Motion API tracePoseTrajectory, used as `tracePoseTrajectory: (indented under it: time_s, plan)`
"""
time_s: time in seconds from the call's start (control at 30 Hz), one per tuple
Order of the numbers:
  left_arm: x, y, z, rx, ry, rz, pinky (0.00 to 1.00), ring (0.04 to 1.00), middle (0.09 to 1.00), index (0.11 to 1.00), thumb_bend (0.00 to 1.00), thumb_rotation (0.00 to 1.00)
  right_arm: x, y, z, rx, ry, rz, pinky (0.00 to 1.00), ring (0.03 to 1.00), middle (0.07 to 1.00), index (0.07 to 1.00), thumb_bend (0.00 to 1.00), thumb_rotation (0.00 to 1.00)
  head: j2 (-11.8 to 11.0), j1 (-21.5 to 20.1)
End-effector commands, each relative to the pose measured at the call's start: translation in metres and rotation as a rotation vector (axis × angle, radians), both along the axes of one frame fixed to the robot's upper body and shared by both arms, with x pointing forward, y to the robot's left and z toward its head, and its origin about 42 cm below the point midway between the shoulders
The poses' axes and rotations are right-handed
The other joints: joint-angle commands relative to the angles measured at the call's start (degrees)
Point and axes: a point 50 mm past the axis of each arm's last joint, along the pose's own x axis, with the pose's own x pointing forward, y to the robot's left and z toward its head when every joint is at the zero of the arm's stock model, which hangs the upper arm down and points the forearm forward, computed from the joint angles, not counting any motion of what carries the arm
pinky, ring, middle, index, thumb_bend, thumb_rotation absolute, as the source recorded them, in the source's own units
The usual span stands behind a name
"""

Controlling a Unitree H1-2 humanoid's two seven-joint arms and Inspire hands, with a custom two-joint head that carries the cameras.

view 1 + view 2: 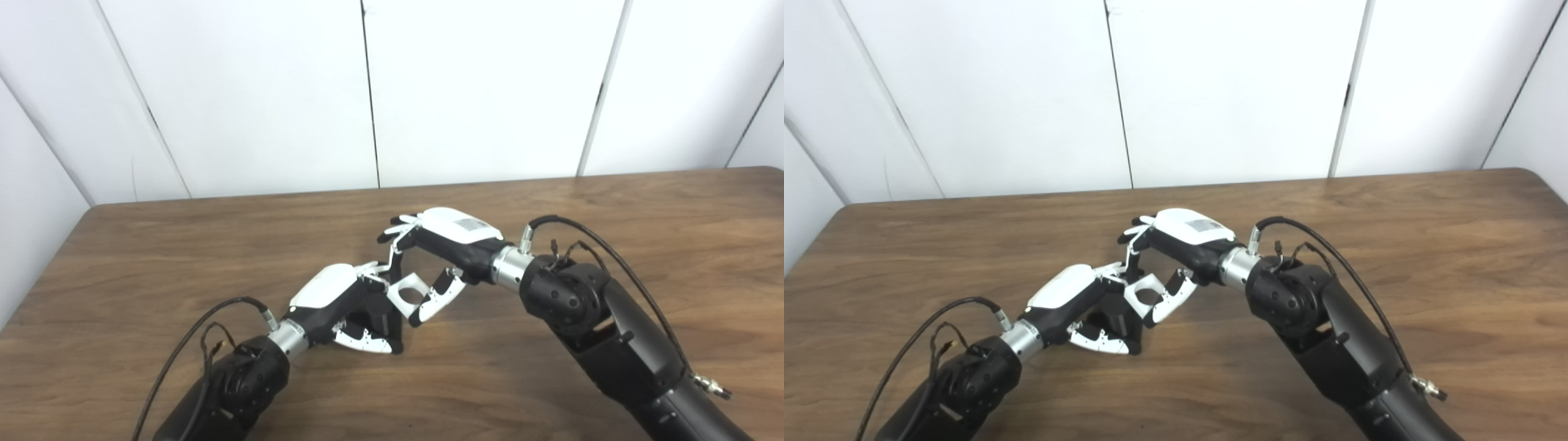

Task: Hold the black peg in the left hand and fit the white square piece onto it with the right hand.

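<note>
My left hand [343,306] is shut on the black peg [383,318], which stands on the wooden table [153,257] near its middle; only part of the peg shows between the fingers. My right hand [438,251] is shut on the white square piece [409,295], which has a round hole, and holds it tilted at the top of the peg, touching the left hand's fingers. I cannot tell how far the piece sits on the peg. The same shows in the right eye view, with the piece [1145,296] between the left hand [1078,300] and the right hand [1179,245].
White wall panels [478,92] stand behind the table's far edge. Black cables [612,257] loop from both wrists. Both forearms cross the front half of the table.
</note>
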Motion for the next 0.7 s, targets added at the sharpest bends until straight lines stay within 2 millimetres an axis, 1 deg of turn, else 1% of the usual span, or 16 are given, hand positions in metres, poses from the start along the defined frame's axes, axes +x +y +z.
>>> tracePoseTrajectory:
  time_s: [0.0, 0.33, 0.47, 0.53, 0.67]
  plan:
    - [-0.012, 0.019, -0.04, 0.185, 0.145, 0.062, 0.94, 0.96, 0.915, 0.489, 0.52, 0.07, 0.008, 0.008, 0.032, 0.019, -0.097, 0.032, 1.0, 0.972, 0.874, 0.481, 0.52, 0.14, 0.0, 0.0]
    - [-0.007, 0.032, -0.032, 0.226, 0.123, 0.069, 0.93, 0.959, 0.918, 0.494, 0.52, 0.08, 0.011, 0.002, 0.04, 0.016, -0.122, 0.027, 1.0, 0.975, 0.871, 0.481, 0.52, 0.14, -0.2, 0.2]
    - [-0.007, 0.039, -0.029, 0.235, 0.124, 0.072, 0.93, 0.965, 0.927, 0.493, 0.52, 0.08, 0.012, 0.0, 0.041, 0.013, -0.128, 0.024, 1.0, 0.974, 0.87, 0.481, 0.52, 0.14, -0.3, 0.6]
    - [-0.008, 0.042, -0.028, 0.234, 0.125, 0.072, 0.91, 0.961, 0.926, 0.492, 0.52, 0.08, 0.013, 0.0, 0.04, 0.009, -0.132, 0.024, 1.0, 0.972, 0.87, 0.481, 0.52, 0.14, -0.3, 0.7]
    - [-0.008, 0.045, -0.027, 0.234, 0.128, 0.075, 0.92, 0.961, 0.925, 0.491, 0.52, 0.08, 0.014, 0.0, 0.04, 0.004, -0.131, 0.026, 1.0, 0.974, 0.872, 0.481, 0.52, 0.14, -0.3, 0.9]
